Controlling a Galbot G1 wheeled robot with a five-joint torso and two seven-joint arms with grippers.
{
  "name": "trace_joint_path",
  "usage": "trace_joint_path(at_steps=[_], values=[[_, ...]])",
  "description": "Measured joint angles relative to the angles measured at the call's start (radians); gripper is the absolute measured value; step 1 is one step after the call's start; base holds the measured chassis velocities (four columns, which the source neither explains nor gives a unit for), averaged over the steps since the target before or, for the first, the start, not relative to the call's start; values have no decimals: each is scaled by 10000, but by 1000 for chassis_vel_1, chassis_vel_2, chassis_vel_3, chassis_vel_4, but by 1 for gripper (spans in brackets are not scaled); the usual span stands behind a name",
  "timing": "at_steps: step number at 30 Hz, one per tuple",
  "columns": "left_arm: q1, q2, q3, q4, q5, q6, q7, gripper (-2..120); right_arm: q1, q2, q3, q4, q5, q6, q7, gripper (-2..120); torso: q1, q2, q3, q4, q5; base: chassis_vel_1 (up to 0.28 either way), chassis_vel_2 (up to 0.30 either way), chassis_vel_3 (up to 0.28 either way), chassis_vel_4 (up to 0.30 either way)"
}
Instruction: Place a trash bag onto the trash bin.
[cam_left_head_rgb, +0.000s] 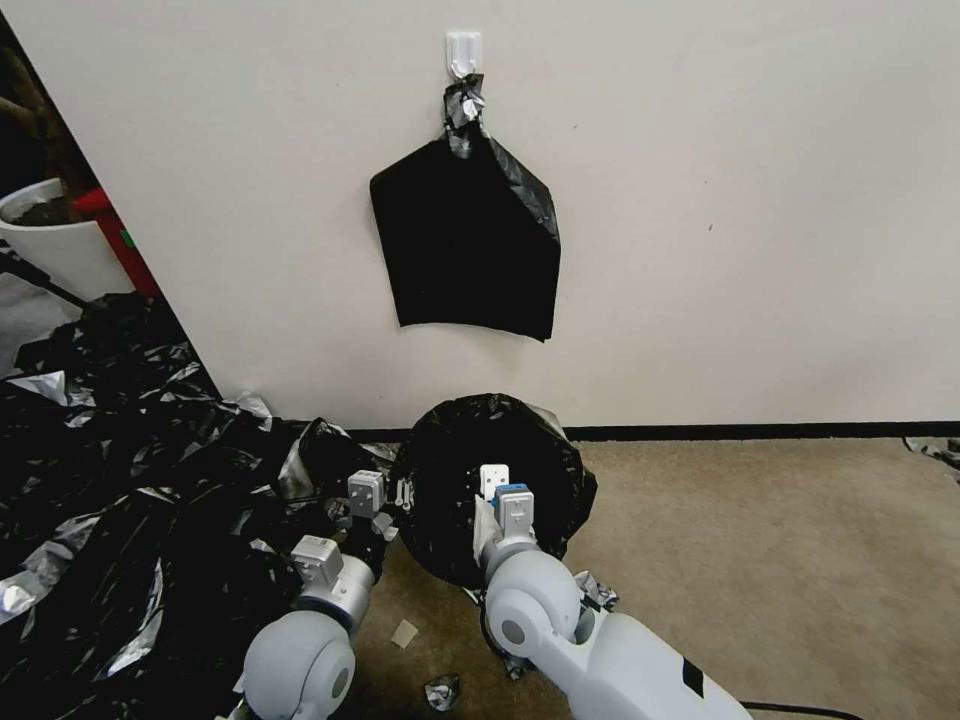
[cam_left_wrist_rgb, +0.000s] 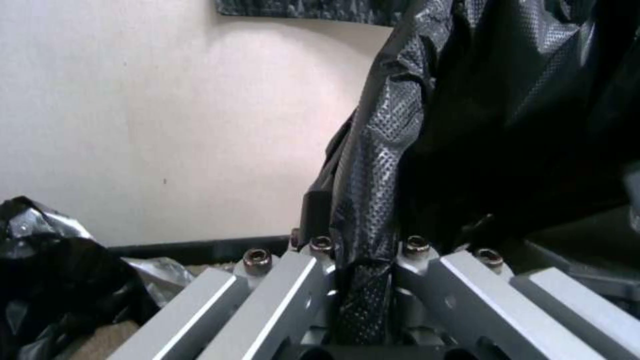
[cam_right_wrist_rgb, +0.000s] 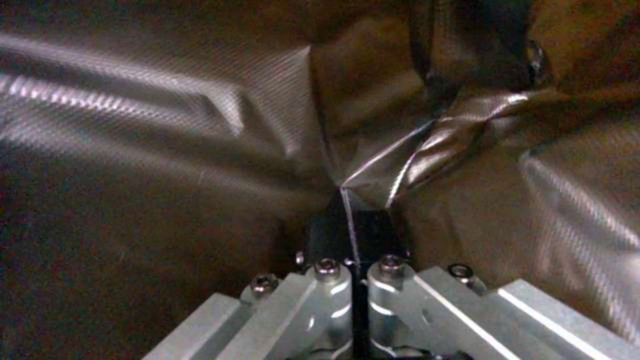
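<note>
Black plastic lies in a wide heap (cam_left_head_rgb: 110, 480) on the floor at the far left, with a white pot (cam_left_head_rgb: 55, 245) of dark matter standing behind it by the wall (cam_left_head_rgb: 750, 200). Next comes the left gripper (cam_left_head_rgb: 385, 500), low at the left side of the bag (cam_left_head_rgb: 490, 480); in its wrist view the fingers (cam_left_wrist_rgb: 320, 220) are clamped on a fold of the textured black film, which rises from between them. At the centre the bag is draped over a round form beside the baseboard, presumably the bin, whose plastic is mostly covered. A flat black sheaf (cam_left_head_rgb: 470, 245) hangs from a white hook (cam_left_head_rgb: 463, 52) on the wall above it. Just right of the left gripper, the right gripper (cam_left_head_rgb: 505, 490) reaches into the bag's mouth; its wrist view shows its fingers (cam_right_wrist_rgb: 373, 230) closed on a crease of the bag's film. Bare tan carpet (cam_left_head_rgb: 780, 560) lies to the right.
</note>
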Motion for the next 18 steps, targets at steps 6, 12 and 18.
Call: trace_joint_path(at_steps=[6, 12, 18], values=[[138, -41, -5, -195, 3, 13, 65, 3, 292, -186, -160, -343, -110, -539, 191, 0, 0, 0, 0, 0, 0, 0, 0, 0, 0], [231, -58, -7, -345, 4, 33, 75, 3, 372, -426, -235, -541, -968, -668, -5, 0, 0, 0, 0, 0, 0, 0, 0, 0, 0], [302, -26, -48, -390, 3, 37, 76, 3, 200, -738, -262, 56, -1321, -336, -451, 0, 0, 0, -1, 0, 0, 0, 0, 0, 0]])
